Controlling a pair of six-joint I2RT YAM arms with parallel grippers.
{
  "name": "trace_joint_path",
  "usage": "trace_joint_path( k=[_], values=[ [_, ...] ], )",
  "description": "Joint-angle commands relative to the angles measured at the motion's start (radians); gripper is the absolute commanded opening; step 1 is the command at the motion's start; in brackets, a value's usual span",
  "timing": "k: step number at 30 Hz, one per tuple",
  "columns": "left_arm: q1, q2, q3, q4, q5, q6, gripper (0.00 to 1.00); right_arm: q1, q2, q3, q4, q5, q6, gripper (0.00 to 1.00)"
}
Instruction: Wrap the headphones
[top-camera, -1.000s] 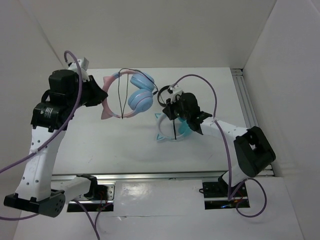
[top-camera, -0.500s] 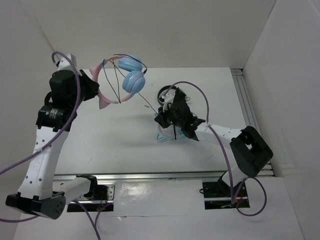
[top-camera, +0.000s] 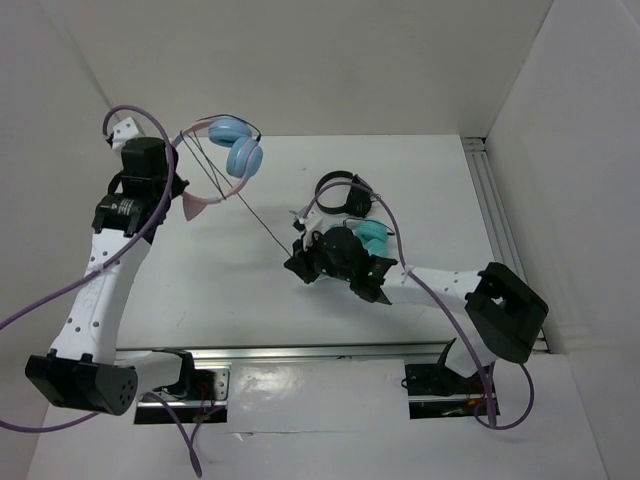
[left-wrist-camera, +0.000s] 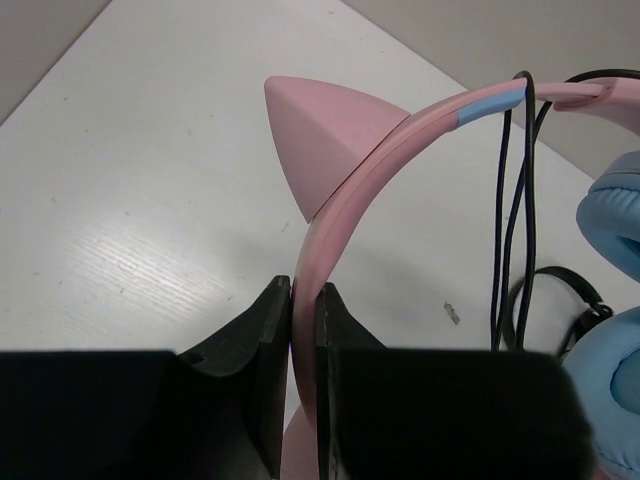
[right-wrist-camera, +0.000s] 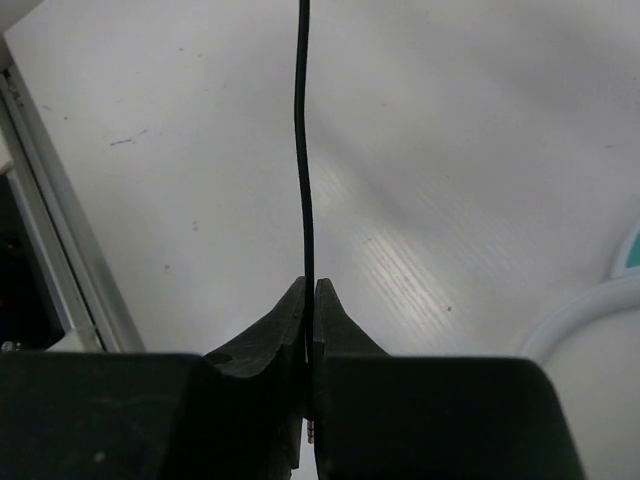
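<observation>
White walls close in a pale table (top-camera: 200, 290) as you hold the headphones (top-camera: 243, 157) in the air over its far left corner. The left gripper (left-wrist-camera: 303, 295) is clamped tight on the pink headband (left-wrist-camera: 370, 170), just below a cat ear (left-wrist-camera: 320, 135). The right gripper (right-wrist-camera: 309, 290) is low near the table's middle, pinched fully onto the thin dark cable (right-wrist-camera: 303, 150), which runs as one taut diagonal line (top-camera: 262, 217) between the two arms. Several strands already cross the headband beside the blue ear cups, so the winding looks partly done. To lay the next turn well, carry the cable around the band with steady, gentle tension and set it beside the strands already there. Pull no harder than the left grip can resist. Keep the right arm clear of the black pair (top-camera: 335, 192) and the teal pair (top-camera: 377, 240) just beside it. By count there are three pairs of headphones, two arms and one stretched cable, and one cat ear shows plainly at the left wrist.
</observation>
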Motion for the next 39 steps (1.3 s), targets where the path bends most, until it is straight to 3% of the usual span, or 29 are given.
trace_joint_path(
  k=[1, 7, 10, 15, 18, 20, 23, 28, 39],
  values=[
    [0.019, 0.037, 0.009, 0.173, -0.143, -0.08, 0.0, 0.055, -0.055, 0.014, -0.022, 0.063, 0.015, 0.0],
    [0.019, 0.092, -0.08, 0.145, -0.232, -0.08, 0.0, 0.141, -0.089, 0.11, -0.134, 0.116, -0.019, 0.0],
    [0.01, 0.13, -0.095, 0.127, -0.245, -0.08, 0.0, 0.151, -0.089, 0.158, -0.157, 0.064, -0.037, 0.0],
    [-0.108, 0.31, 0.032, -0.111, -0.347, -0.106, 0.0, 0.151, -0.054, 0.239, -0.232, -0.051, -0.154, 0.0],
    [-0.131, 0.348, 0.028, -0.074, -0.283, -0.009, 0.0, 0.151, -0.043, 0.317, -0.335, -0.003, -0.26, 0.0],
    [-0.142, 0.357, 0.015, -0.024, -0.163, 0.077, 0.0, 0.151, -0.043, 0.357, -0.39, 0.056, -0.333, 0.0],
    [-0.174, 0.38, 0.003, -0.051, -0.1, 0.156, 0.0, 0.109, -0.052, 0.377, -0.429, 0.125, -0.401, 0.0],
    [-0.21, 0.244, -0.099, -0.008, 0.11, 0.291, 0.0, 0.071, -0.074, 0.354, -0.409, 0.281, -0.464, 0.0],
    [-0.501, 0.17, -0.268, -0.099, 0.087, 0.334, 0.0, 0.08, -0.074, 0.273, -0.329, 0.444, -0.559, 0.01]
  ],
)
